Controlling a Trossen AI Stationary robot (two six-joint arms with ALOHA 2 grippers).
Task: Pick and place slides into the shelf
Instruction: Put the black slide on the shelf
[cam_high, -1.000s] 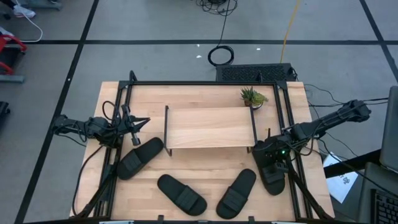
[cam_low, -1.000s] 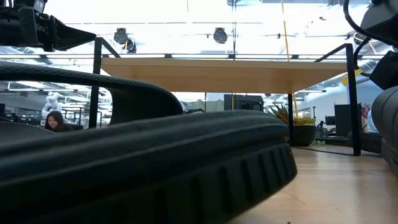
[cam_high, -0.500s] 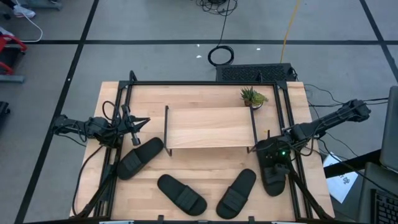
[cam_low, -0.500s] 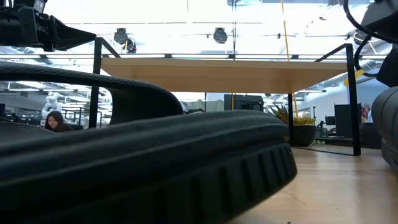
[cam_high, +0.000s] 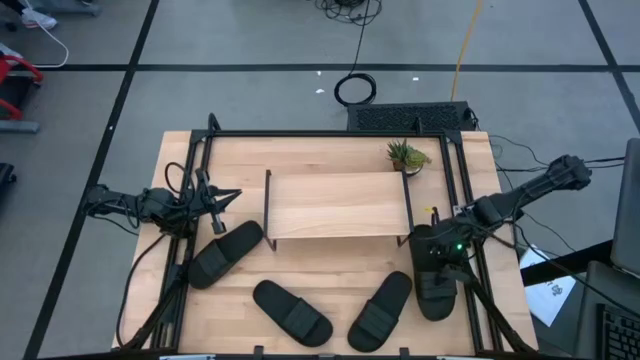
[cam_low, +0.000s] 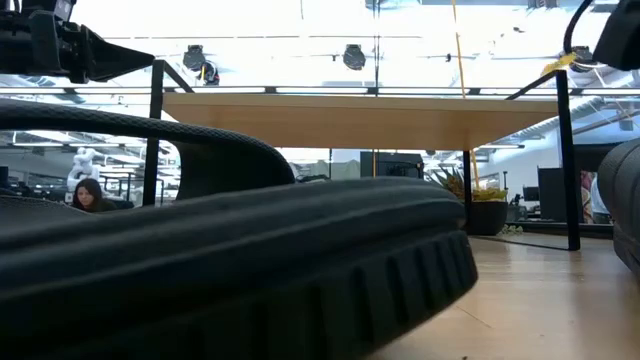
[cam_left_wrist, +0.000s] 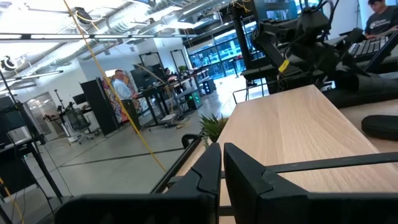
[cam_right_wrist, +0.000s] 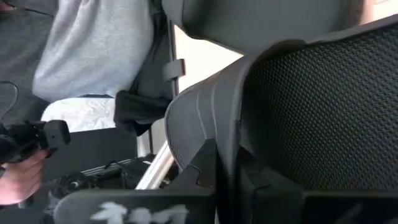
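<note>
At the counter's (cam_high: 330, 262) 9 o'clock edge, the left gripper (cam_high: 222, 203) is hanging idle with its fingers (cam_left_wrist: 209, 167) pressed together and holding nothing. Just toward 5 o'clock from it, the first slide (cam_high: 224, 252) is lying flat on the wood, angled toward the shelf's near-left leg. At 6 o'clock, the second slide (cam_high: 291, 309) is resting close to the front edge, and the third slide (cam_high: 381, 309) is lying beside it toward 5 o'clock, the two well apart from the shelf (cam_high: 338, 204). The shelf itself is standing at the counter's centre, its plank top bare, with a small potted plant (cam_high: 406, 156) sitting at its 1 o'clock corner. At 4 o'clock, the right gripper (cam_high: 440, 262) is sitting over the fourth slide (cam_high: 434, 292), its fingers (cam_right_wrist: 205, 168) narrowed onto the edge of the slide's textured strap band.
</note>
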